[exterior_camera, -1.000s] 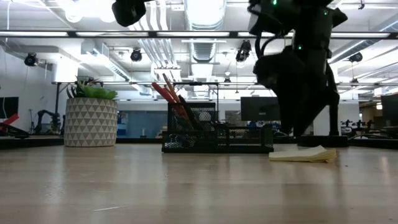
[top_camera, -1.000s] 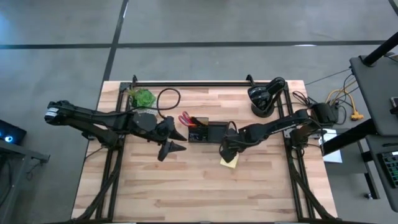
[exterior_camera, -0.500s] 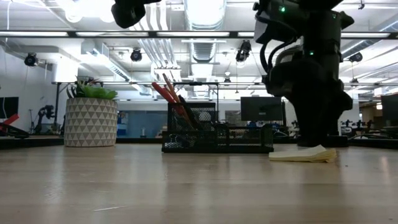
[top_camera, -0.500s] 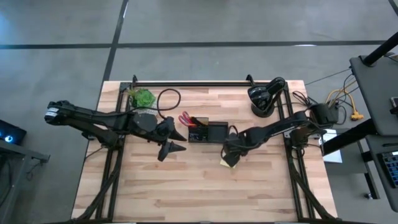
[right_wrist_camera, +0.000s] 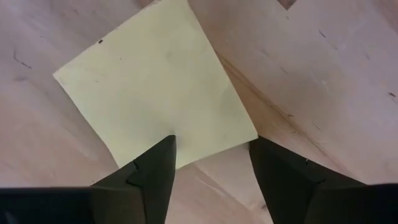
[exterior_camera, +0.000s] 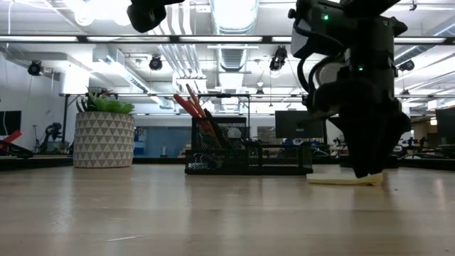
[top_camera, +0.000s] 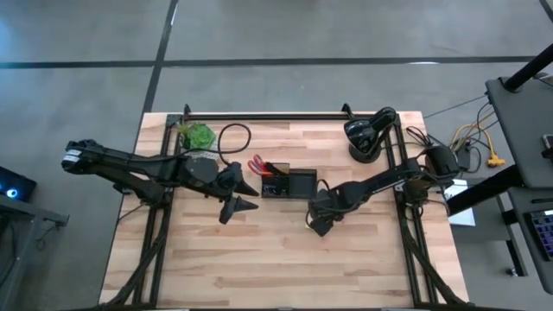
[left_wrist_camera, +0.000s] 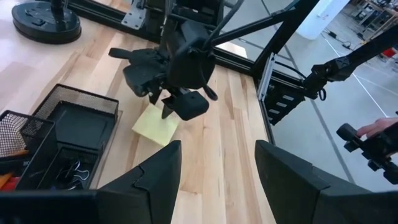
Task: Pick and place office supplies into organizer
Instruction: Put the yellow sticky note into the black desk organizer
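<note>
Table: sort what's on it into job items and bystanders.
Job:
- sticky pad, flat on the wood, right tool open just above it
- organizer, mesh
- scissors, standing in the organizer
- clips, in a low compartment

Lying about:
- plant
- lamp base
- cable
- left tool, open, waiting left of the organizer

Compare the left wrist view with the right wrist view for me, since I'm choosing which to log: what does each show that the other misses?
Only the left wrist view shows the mesh organizer, binder clips in it, the lamp base, and the whole right end effector hovering over the pad. Only the right wrist view shows the sticky-note pad's full outline, framed between its own open fingers. Both show the yellow pad lying flat on the wooden table, not yet gripped.
</note>
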Robot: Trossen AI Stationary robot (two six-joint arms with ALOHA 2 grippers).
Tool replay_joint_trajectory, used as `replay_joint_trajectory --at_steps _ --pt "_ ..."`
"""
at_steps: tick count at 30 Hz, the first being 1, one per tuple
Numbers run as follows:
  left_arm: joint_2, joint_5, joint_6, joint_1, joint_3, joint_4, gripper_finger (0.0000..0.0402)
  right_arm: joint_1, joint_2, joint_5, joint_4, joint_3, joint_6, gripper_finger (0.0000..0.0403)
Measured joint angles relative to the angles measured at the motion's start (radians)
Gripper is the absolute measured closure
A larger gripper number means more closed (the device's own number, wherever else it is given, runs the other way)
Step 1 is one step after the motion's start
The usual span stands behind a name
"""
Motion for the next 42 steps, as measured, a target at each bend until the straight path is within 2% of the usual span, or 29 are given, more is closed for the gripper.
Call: replay_joint_trajectory --at_steps 8,23,29,36,42 --pt "0.000 0.000 0.000 0.000 0.000 0.000 0.0213 -0.002 -0.015 0.109 0.020 0.026 -0.016 0.0215" --pt "-0.021 0.000 0.000 0.000 -0.001 -0.001 0.0213 -0.006 -0.013 0.166 0.003 0.092 -0.062 0.0170" --pt "-0.026 0.000 0.000 0.000 -0.003 -0.009 0.0213 -0.021 -0.010 0.161 0.004 0.080 -0.081 0.0161" --pt "-0.030 0.000 0.000 0.000 -0.003 -0.022 0.0213 -0.025 0.036 0.154 0.075 0.080 -0.136 0.0167" --pt "-0.032 -0.005 0.001 0.000 -0.003 -0.034 0.0213 -0.029 0.067 0.158 0.090 0.084 -0.154 0.0188"
